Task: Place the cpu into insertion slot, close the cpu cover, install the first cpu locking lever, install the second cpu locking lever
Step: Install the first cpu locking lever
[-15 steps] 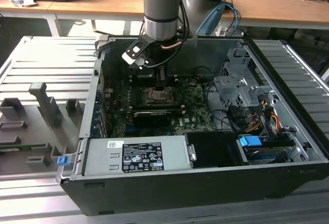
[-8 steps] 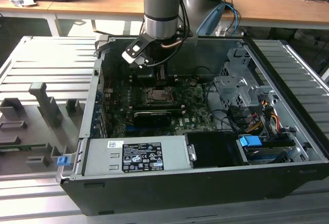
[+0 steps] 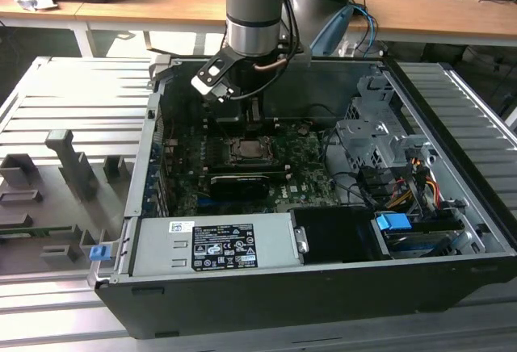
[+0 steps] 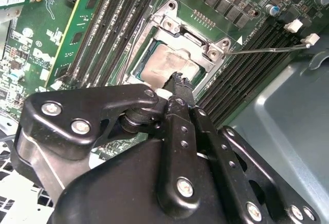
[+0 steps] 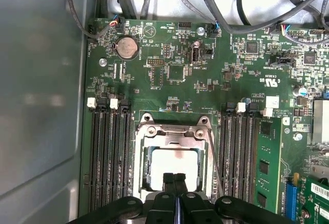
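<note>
The cpu lies flat in the insertion slot, its silvery face showing through the window of the cpu cover. The cover lies down over the chip. A thin wire locking lever runs along one side of the socket, angled slightly away from it. My gripper hangs just above the chip's edge, its black fingers pressed together with nothing between them.
Memory slots flank the socket on both sides. A long memory stick lies in front of the socket. The grey power supply box fills the case front. A drive cage and cables stand on the exterior view's right.
</note>
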